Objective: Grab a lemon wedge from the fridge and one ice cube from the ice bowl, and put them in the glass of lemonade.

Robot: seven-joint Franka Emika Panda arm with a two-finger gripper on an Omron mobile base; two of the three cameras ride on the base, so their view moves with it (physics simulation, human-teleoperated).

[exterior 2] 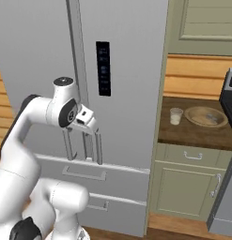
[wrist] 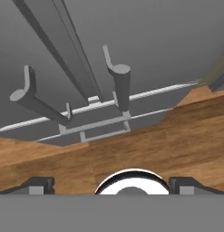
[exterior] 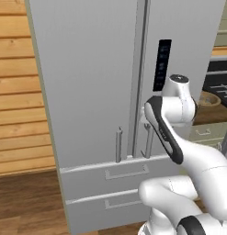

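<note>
The grey fridge (exterior: 96, 92) stands with both doors shut, so the lemon wedge is hidden. My gripper (exterior 2: 90, 125) hangs open and empty just in front of the two vertical bar handles (exterior 2: 83, 145), pointing down along the doors. In the hand view both handles (wrist: 122, 86) rise ahead of the widely spread fingertips (wrist: 37, 185). On the brown counter (exterior 2: 183, 133) to the right of the fridge stand the glass of lemonade (exterior 2: 176, 116) and, beside it, the tan ice bowl (exterior 2: 205, 116). The ice bowl (exterior: 209, 98) also peeks out behind my arm.
Two fridge drawers (exterior 2: 84, 174) lie below the doors, and a black dispenser panel (exterior 2: 103, 68) sits on the right door. Beige cabinets (exterior 2: 188, 187) stand under the counter, a dark stove (exterior 2: 228, 89) is at the far right, and a wood-plank wall (exterior: 18, 92) runs on the left.
</note>
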